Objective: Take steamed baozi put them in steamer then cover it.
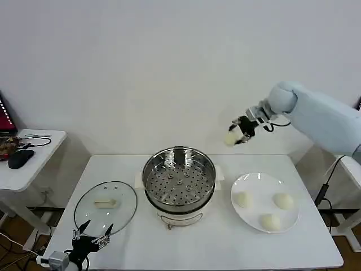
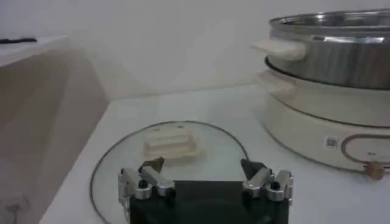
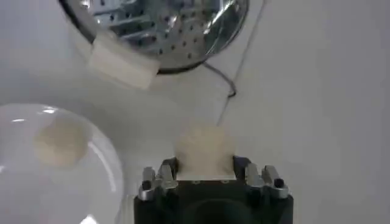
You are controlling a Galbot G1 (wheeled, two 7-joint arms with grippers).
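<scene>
Aloft, right end effector [image 1: 236,135] grips one baozi [image 1: 230,138] — arm outstretched.

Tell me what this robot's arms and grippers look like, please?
The right arm is wrapped in a smooth pale blue-grey cover, with thin dark cables at the wrist. The right gripper is black with silvery metal parts. The left gripper is also black, with silver finger mounts fastened by dark screws and two slim dark fingertips.

White table [image 1: 197,248], round white plate [image 1: 256,186], side table [image 1: 39,164], black mouse [image 1: 20,160]
</scene>
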